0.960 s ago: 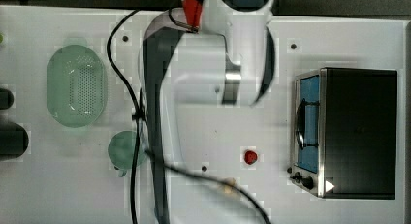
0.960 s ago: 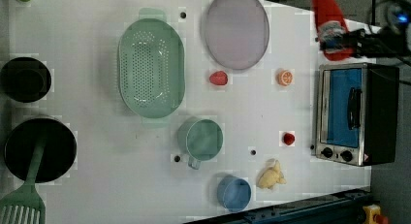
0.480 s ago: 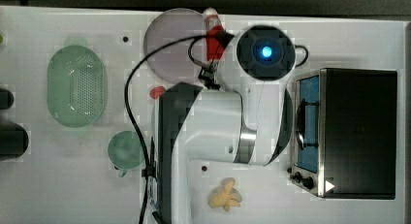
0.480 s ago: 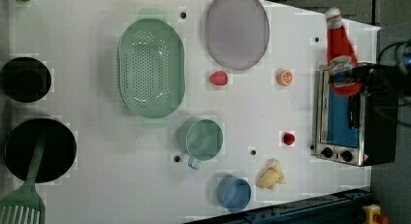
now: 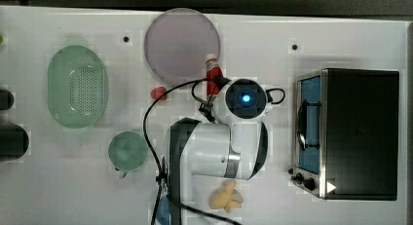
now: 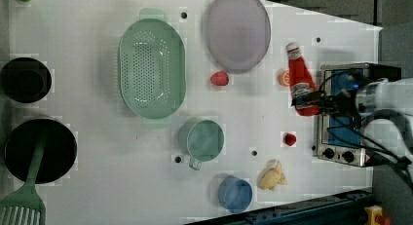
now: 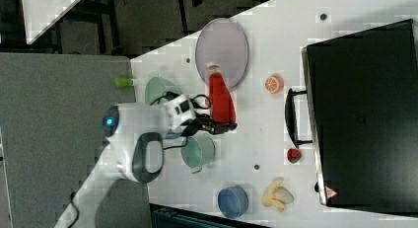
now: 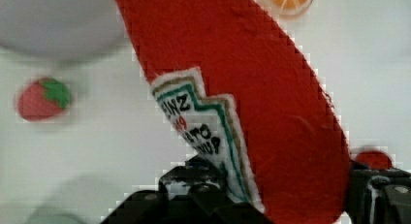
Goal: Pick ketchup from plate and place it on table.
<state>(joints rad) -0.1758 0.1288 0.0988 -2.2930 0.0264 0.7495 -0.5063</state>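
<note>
The gripper (image 6: 311, 102) is clamped on the base of the ketchup (image 6: 299, 79), one finger on each side of the bottle as the wrist view shows. The ketchup hangs in its grasp above the table (image 6: 97, 176), cap toward the plate (image 6: 237, 30), between the plate's rim and the orange slice (image 6: 283, 77). A strawberry (image 6: 219, 78) lies nearby

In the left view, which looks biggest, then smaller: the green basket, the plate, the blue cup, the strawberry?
1. Basket
2. Plate, slightly smaller
3. Blue cup
4. Strawberry
</note>
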